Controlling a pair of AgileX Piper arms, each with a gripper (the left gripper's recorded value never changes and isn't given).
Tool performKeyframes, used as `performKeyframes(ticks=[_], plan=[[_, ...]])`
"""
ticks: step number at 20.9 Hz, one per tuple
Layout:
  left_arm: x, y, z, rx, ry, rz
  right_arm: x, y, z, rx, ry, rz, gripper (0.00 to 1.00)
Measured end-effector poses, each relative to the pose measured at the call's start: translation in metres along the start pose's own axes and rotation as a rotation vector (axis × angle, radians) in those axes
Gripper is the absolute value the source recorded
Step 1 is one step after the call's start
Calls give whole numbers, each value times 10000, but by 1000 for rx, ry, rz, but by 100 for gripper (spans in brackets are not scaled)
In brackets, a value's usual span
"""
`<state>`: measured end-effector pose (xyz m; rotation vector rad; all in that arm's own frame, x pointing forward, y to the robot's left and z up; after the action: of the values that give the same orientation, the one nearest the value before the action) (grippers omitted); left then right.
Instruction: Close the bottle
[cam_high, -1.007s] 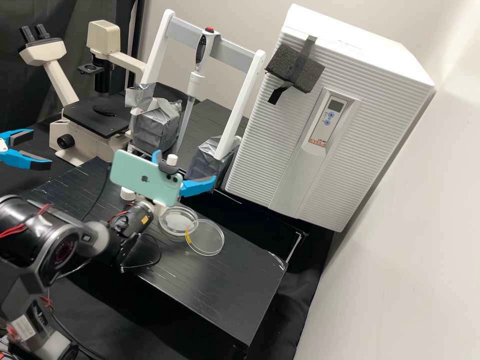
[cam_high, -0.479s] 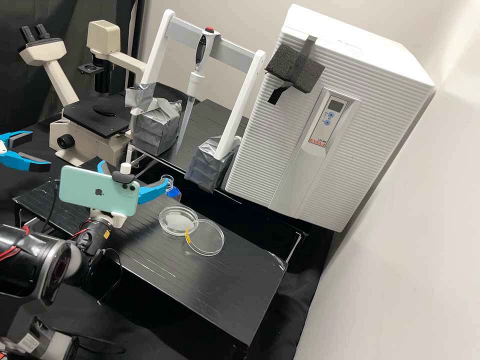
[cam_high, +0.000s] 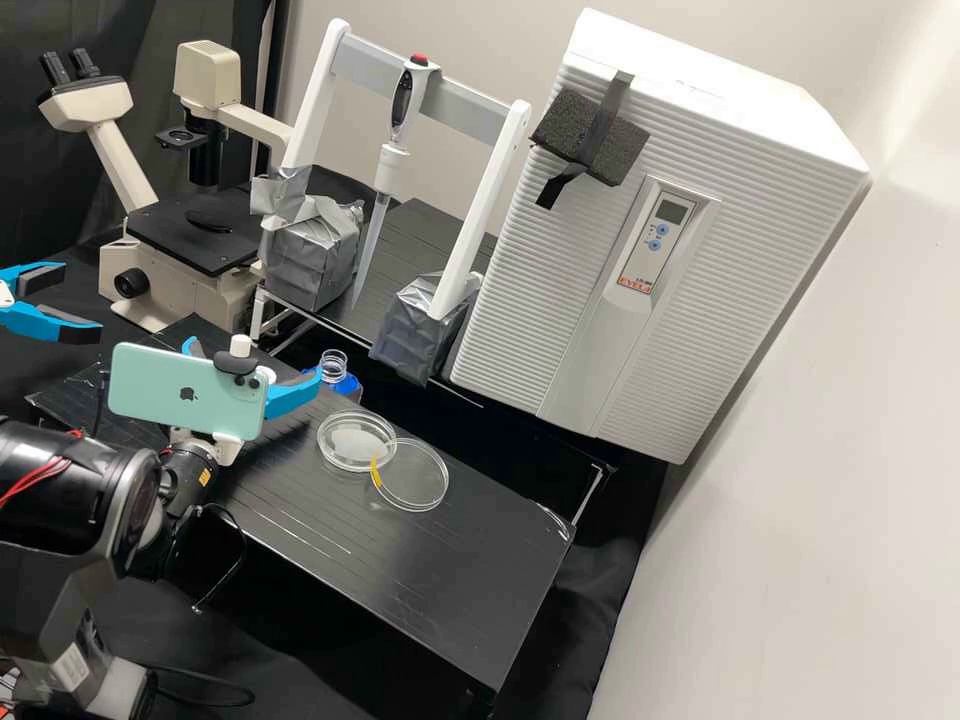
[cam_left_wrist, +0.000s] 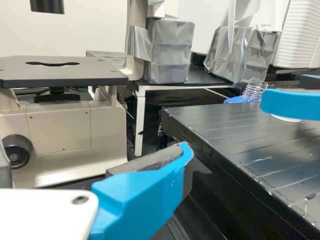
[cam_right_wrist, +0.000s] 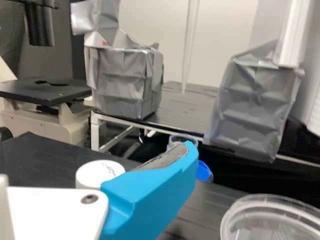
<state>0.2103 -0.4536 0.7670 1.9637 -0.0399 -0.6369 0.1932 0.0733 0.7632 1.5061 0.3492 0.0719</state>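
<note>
The open bottle (cam_high: 335, 364), with a clear threaded neck over a blue body, stands just behind the black platform (cam_high: 440, 570). It also shows in the wrist views (cam_left_wrist: 255, 90) (cam_right_wrist: 181, 140). My right gripper (cam_high: 262, 368) hovers above the platform's left part, a short way left of the bottle, under a teal phone. A white cap (cam_high: 240, 346) (cam_right_wrist: 100, 173) sits on the platform near its fingers, and the gripper is wide open. My left gripper (cam_high: 40, 298) hangs open at the far left with nothing in it; one finger (cam_left_wrist: 145, 195) shows beside the platform's edge.
Two clear petri dishes (cam_high: 355, 440) (cam_high: 410, 476) lie on the platform right of the right gripper. A microscope (cam_high: 170, 250) stands at the back left. Behind the bottle are a pipette stand (cam_high: 430, 95) with tape-wrapped feet (cam_high: 310, 245) and a tall white ribbed machine (cam_high: 650, 230).
My right arm has drawn left and nearer, away from the bottle; the bottle's neck has come into sight. The left gripper has stayed put.
</note>
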Motion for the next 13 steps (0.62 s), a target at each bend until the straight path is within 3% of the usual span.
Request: performKeyframes(ticks=[5,11,12,13], plan=[[-9,0,-8,-8,13,6,-44,-38,34,0,-17,-18,100],[-21,19,18,-1,7,16,-87,-78,49,-1,-22,-38,100],[-19,18,23,0,4,15,-90,-80,51,-1,-23,-39,0],[-19,19,28,3,2,16,-90,-80,51,-1,-23,-39,0]])
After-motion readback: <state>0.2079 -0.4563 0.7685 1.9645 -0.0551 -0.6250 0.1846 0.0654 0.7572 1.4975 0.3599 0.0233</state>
